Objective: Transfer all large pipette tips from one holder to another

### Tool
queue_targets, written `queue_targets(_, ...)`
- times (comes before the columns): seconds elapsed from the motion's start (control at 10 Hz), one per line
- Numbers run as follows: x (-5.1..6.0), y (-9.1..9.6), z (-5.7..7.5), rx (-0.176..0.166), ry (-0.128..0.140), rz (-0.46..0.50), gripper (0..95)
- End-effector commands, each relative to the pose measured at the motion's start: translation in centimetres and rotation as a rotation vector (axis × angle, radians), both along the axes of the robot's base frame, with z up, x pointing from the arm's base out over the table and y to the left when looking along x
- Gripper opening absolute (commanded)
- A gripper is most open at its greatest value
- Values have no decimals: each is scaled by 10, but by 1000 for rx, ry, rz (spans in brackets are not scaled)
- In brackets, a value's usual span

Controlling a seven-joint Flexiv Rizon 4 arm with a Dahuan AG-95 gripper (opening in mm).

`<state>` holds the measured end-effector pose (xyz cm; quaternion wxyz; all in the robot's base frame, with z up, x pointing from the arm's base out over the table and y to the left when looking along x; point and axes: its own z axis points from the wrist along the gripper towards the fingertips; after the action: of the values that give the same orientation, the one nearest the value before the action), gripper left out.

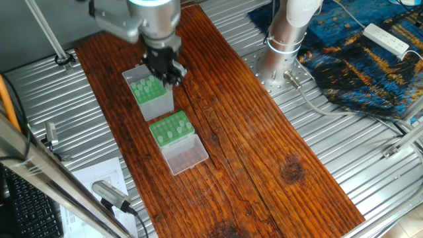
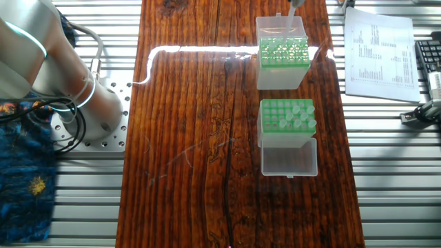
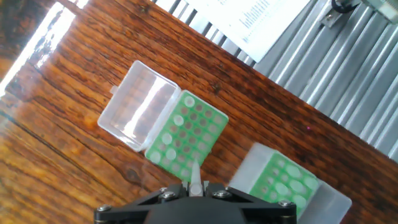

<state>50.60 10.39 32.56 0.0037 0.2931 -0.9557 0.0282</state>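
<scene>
My gripper (image 1: pixel 165 69) is shut on one pale pipette tip (image 3: pixel 195 177), which points down from between the fingers. It hangs high above the front rack, the one nearer the printed sheet. Several tips stand in the holder behind that rack (image 2: pixel 282 49). The green rack (image 1: pixel 172 127) lies just in front of it with its clear lid (image 1: pixel 186 156) folded open. Several tips (image 2: pixel 300 117) stand along one side of the rack (image 2: pixel 275 114). In the hand view the rack (image 3: pixel 186 134) lies ahead of the held tip and the other holder (image 3: pixel 286 183) is at lower right.
Both boxes stand on a dark wooden board (image 1: pixel 264 145) laid over a ribbed metal table (image 1: pixel 370 152). The arm's base (image 1: pixel 287 36) rises at the back. A printed sheet (image 2: pixel 379 52) and a keyboard (image 2: pixel 428 58) lie beside the board.
</scene>
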Motion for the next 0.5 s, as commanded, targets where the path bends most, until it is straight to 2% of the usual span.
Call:
queue_targets(0.1,0,-2,-3,8,-18,-3,0)
queue_targets(0.3,7,-2,-9,20,-28,-15,0)
queue_targets(0.4,9,2,-11,46,-28,-32,0)
queue_targets(0.5,9,6,-13,53,-29,-42,0)
